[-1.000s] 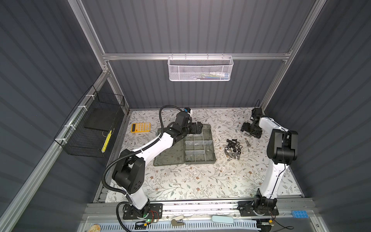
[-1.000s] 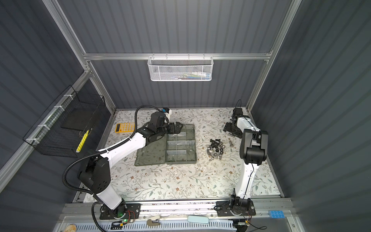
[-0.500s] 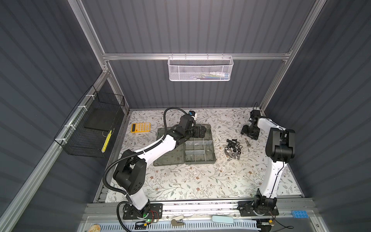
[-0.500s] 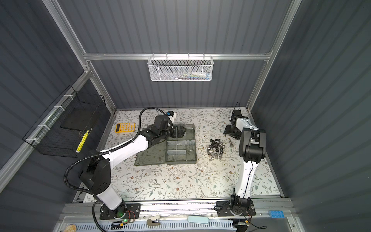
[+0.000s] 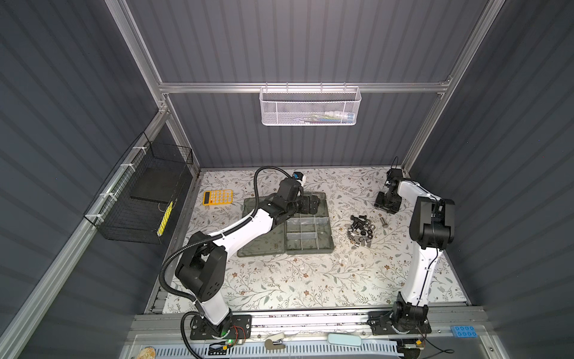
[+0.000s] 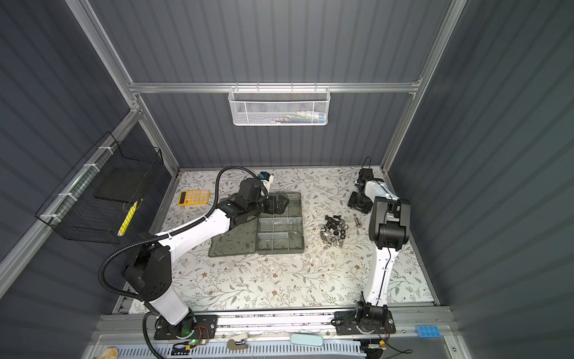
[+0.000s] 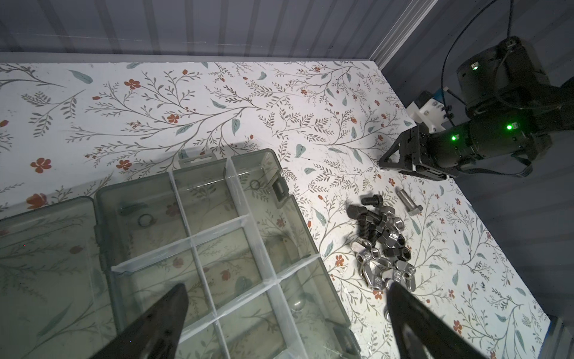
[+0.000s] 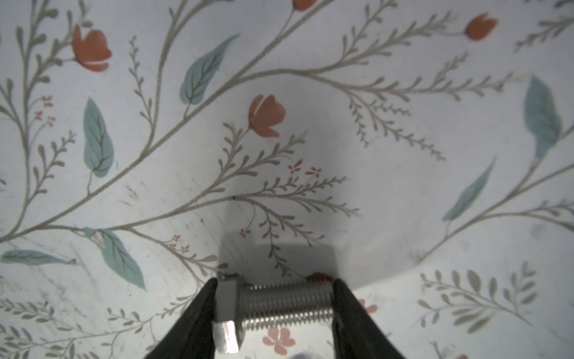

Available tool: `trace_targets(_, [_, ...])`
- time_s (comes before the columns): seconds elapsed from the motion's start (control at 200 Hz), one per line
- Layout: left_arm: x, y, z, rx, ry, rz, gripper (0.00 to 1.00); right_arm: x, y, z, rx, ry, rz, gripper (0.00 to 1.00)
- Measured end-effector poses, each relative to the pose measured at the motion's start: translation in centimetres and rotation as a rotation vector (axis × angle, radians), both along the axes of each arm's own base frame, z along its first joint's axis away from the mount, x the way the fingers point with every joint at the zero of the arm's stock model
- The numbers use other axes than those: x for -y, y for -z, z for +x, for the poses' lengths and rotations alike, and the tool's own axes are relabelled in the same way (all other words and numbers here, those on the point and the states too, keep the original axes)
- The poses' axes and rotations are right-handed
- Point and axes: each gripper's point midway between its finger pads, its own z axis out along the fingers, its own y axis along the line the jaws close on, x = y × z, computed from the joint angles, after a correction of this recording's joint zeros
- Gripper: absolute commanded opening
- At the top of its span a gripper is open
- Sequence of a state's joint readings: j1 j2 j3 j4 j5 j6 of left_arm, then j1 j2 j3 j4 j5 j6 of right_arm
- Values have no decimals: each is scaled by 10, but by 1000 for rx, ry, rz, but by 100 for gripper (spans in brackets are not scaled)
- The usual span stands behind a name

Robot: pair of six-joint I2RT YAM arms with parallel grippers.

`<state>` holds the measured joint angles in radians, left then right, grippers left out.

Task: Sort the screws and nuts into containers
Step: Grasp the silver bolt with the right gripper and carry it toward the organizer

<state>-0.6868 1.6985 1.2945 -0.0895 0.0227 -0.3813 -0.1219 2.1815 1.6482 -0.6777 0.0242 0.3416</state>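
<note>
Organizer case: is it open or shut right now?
Open. The lid lies flat beside the divided tray, which sits uncovered.

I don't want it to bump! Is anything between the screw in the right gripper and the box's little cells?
Yes. The pile of screws and nuts lies between the silver screw and the containers, and the left gripper hangs over their far cells.

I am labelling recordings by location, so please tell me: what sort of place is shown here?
Probably a closed robot test cell: white and black robot arms, left and right, mounted on a grey metal rail, dark grey ribbed walls on a silver aluminium frame, and a floral-printed tabletop.
</note>
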Motion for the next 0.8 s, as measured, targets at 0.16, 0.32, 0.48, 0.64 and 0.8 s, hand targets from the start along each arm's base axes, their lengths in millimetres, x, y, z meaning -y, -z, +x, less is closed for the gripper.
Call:
trace_targets(0.16, [1, 0, -1, 3, 4, 3, 100, 0, 0, -1, -3, -2, 0, 44])
trace_targets(0.32, [1, 0, -1, 3, 6, 3, 100, -1, 0, -1, -4, -4, 6, 42])
trace_targets(0.48, [2, 0, -2, 5, 5, 5, 100, -5, 0, -7, -7, -10, 21, 41])
trace_targets(0.64, [-1, 1, 1, 12, -10, 16, 100, -18, -3, -16, -19, -32, 36, 40])
trace_targets(0.8, [-6, 4, 0, 2, -27, 40, 100, -41, -27, -14, 24, -81, 43, 40])
